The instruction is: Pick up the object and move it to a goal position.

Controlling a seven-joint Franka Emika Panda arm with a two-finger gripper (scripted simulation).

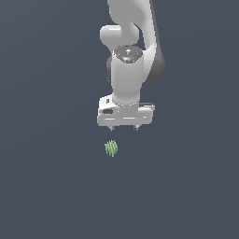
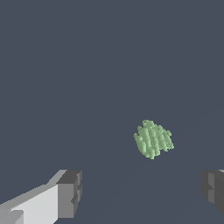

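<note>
Here, in the exterior view, your tool (image 1: pixel 124 128) hangs above the plain dark surface (image 1: pixel 46 186) with its two short fingertips spread apart and nothing between them; the little green clump (image 1: pixel 111 148) lies just below it, slightly toward the exterior view's left. Shift the tool that way before you descend, so the clump sits midway between the fingertips rather than under one of them. In the wrist view the clump (image 2: pixel 153 139) lies ahead of the gap, nearer one dark finger pad (image 2: pixel 72 193) than centred, and both pads stand wide and empty. Go down straight, close gently; it looks small and ragged. No brand, label or writing shows anywhere.
</note>
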